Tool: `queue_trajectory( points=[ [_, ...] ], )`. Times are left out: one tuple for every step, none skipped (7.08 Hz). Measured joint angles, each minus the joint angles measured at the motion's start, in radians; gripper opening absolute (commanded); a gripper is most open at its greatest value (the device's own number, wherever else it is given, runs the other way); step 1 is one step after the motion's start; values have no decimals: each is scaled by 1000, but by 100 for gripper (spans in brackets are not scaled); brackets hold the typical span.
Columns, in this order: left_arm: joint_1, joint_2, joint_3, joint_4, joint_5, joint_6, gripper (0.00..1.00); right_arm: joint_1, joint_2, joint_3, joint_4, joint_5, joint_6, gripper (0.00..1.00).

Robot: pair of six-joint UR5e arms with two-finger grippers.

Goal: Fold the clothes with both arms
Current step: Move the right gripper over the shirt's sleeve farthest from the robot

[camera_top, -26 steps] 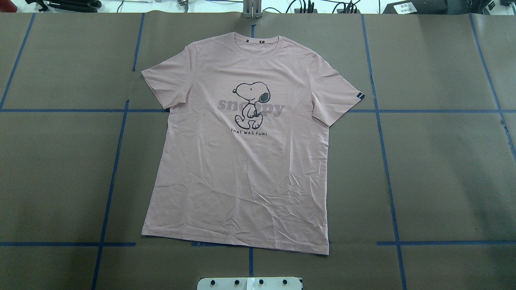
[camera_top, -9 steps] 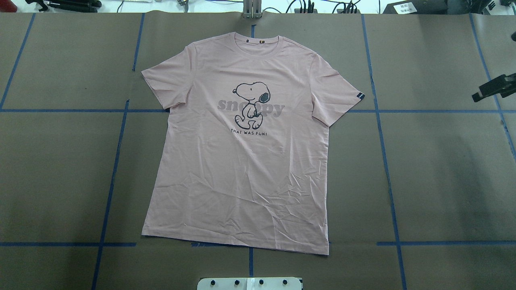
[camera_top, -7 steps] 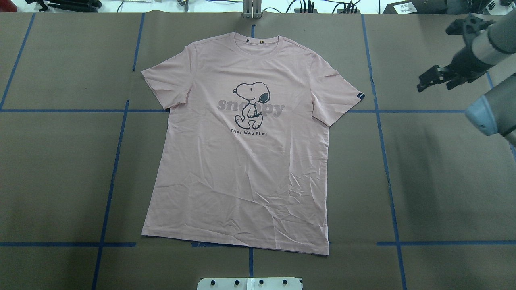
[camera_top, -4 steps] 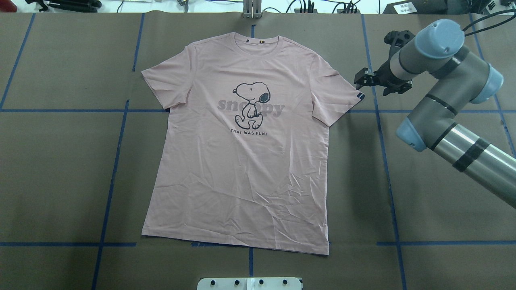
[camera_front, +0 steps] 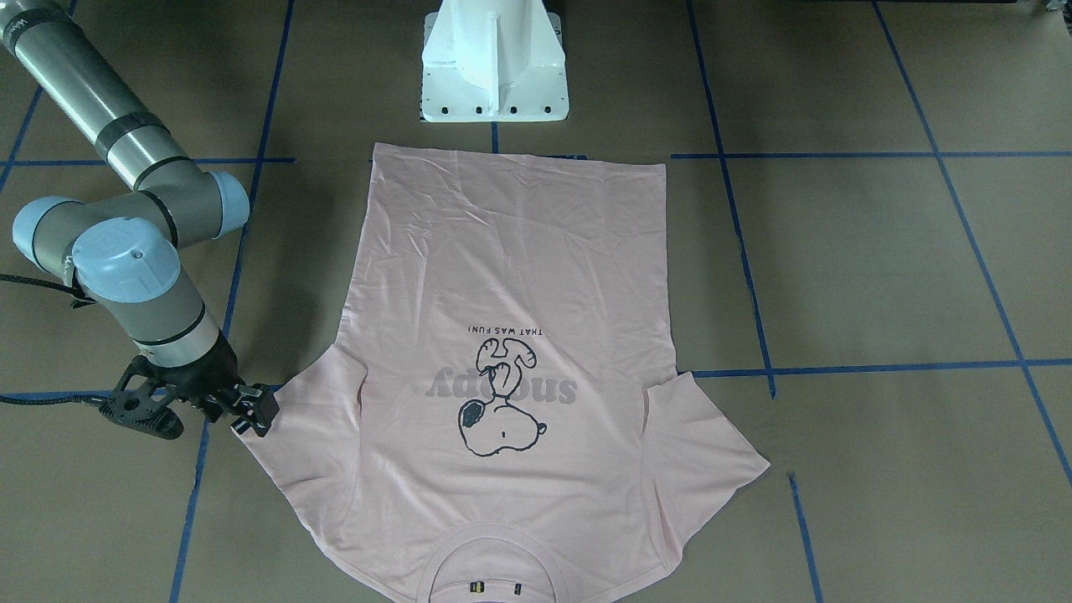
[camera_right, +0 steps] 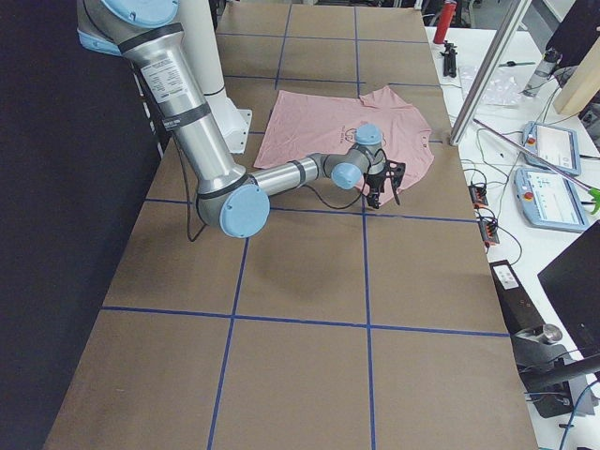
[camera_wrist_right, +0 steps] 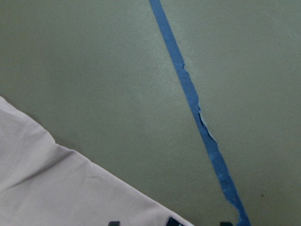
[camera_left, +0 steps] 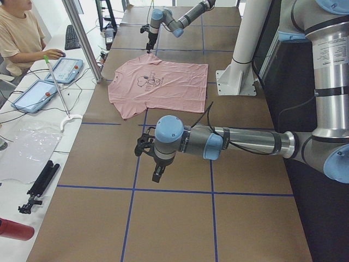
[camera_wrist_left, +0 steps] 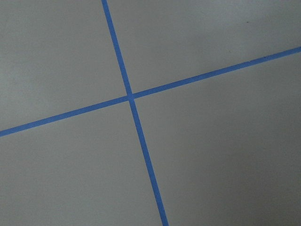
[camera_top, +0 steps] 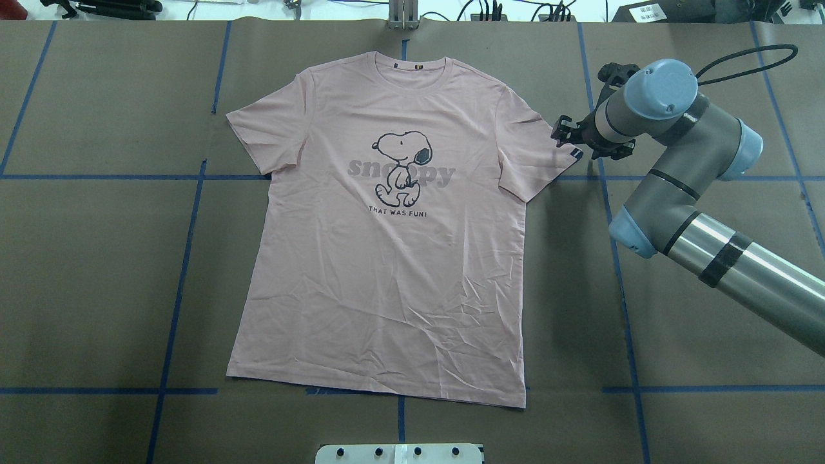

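The pale pink T-shirt (camera_top: 387, 270) lies flat and face up on the brown table, collar at the far side, dog print at its middle. My right gripper (camera_top: 566, 138) hangs at the tip of the sleeve that carries the small black tag (camera_top: 577, 154), fingers apart, closing, low over the cloth edge. In the front-facing view the same gripper (camera_front: 254, 410) touches that sleeve corner of the shirt (camera_front: 511, 276). The right wrist view shows the sleeve hem (camera_wrist_right: 56, 183). My left gripper (camera_left: 155, 173) shows only in the exterior left view, over bare table well short of the shirt (camera_left: 163, 82); I cannot tell whether it is open or closed.
Blue tape lines (camera_top: 619, 270) grid the brown table cover. The white pedestal base (camera_front: 494, 67) stands at the shirt's hem side. A seated person (camera_left: 19, 33), two tablets (camera_left: 32, 95) and a metal pole (camera_left: 82, 38) line the far table edge.
My right arm came in from the right edge and swept left until its gripper reached the tagged sleeve. The shirt has not moved.
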Motion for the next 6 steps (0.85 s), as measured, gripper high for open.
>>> queue_trajectory(
  points=[
    [0,0,0,0,-3,0,100,0,3,-7,0,-10,1,74],
    [0,1,-2,0,-4,0,100,-1,6,-12,-1,-13,2,73],
    [0,1,-4,0,-5,0,100,-1,12,-23,-1,-15,2,61],
    [0,1,-5,0,-5,0,100,-1,20,-36,0,-16,1,28],
    [0,2,-6,0,-5,0,100,-2,25,-43,0,-17,2,0],
    [0,2,-6,0,-5,0,100,-2,28,-46,1,-17,1,0]
  ],
)
